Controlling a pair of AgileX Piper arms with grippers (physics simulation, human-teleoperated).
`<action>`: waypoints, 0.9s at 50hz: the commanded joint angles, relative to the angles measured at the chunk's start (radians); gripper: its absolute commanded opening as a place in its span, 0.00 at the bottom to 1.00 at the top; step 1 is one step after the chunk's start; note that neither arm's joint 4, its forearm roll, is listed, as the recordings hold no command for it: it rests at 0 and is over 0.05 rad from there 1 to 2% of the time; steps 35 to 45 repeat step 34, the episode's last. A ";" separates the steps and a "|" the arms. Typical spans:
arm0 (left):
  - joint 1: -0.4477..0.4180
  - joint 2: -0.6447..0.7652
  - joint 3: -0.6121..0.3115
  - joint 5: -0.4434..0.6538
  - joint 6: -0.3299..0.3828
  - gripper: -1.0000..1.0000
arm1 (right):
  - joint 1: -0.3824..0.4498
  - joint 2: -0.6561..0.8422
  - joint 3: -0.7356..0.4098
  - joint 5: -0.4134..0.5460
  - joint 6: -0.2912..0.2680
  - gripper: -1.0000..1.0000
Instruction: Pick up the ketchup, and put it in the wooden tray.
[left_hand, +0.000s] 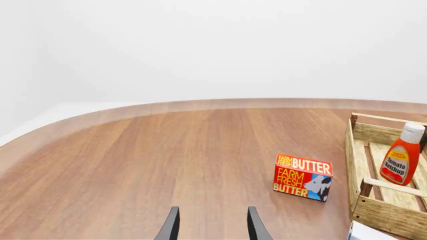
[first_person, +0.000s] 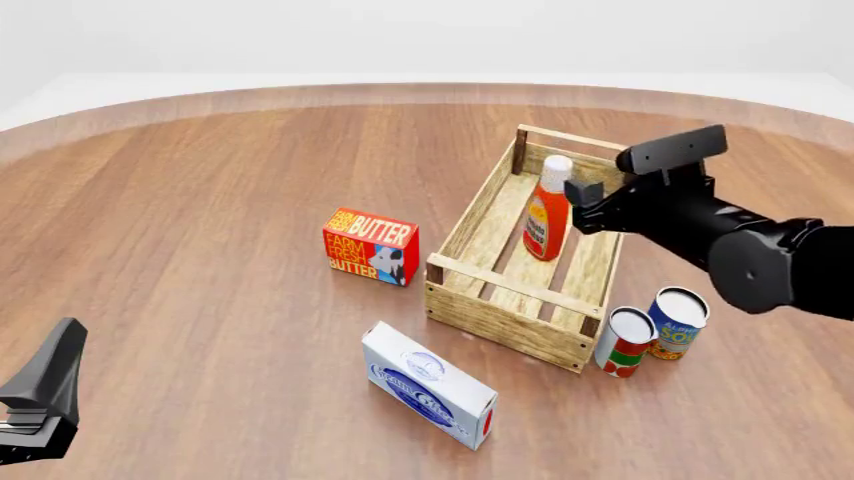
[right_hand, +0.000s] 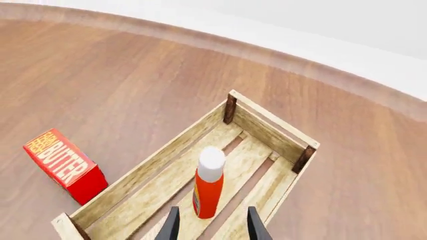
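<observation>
Right gripper (right_hand: 211, 226): dark fingers parted, holding nothing, just right of the ketchup (right_hand: 208, 186). Ketchup: slim orange-red plastic bottle, white cap, label "Tomato Ketchup", upright on the slats inside the wooden tray (first_person: 470, 222), a light slatted crate. Left gripper (left_hand: 211, 225): black fingers parted, empty, well apart. Red butter box (first_person: 371, 247): "FARM FRESH BUTTER".

Glossy plastic ketchup (first_person: 546, 212), rough light-wood wooden tray (first_person: 505, 317), smooth wood-grain table (first_person: 200, 200)
</observation>
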 joint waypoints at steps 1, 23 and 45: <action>0.000 0.000 0.000 0.000 0.000 1.00 | -0.015 -0.121 0.141 -0.035 0.013 1.00; 0.000 0.000 0.000 0.000 0.000 1.00 | -0.039 -0.452 0.412 0.021 -0.006 1.00; 0.000 0.000 0.000 0.000 0.000 1.00 | -0.049 -0.596 0.529 0.051 0.020 1.00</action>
